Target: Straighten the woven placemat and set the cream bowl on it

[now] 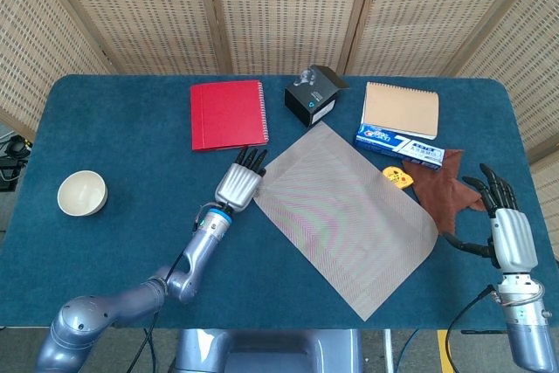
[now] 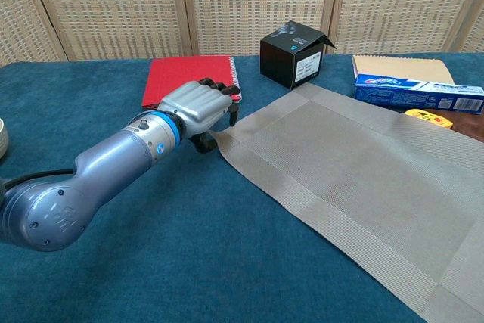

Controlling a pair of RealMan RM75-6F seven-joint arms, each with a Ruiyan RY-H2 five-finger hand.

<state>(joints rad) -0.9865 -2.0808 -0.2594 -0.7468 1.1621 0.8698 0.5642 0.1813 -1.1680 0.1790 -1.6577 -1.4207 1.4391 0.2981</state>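
The head view looks steeply down from above the robot's side of the blue cloth-covered table [image 1: 122,128], taking in its whole top and the wicker screens behind. The chest view sits low and close, facing obliquely down across the table [image 2: 227,262] toward those screens. Both share the grey woven placemat [image 1: 345,216] [image 2: 355,179], the left hand [image 1: 238,184] [image 2: 195,106] at its corner, and, just beyond its fingers [image 1: 251,160] [image 2: 227,100], the red spiral notebook [image 1: 227,114] [image 2: 181,73].
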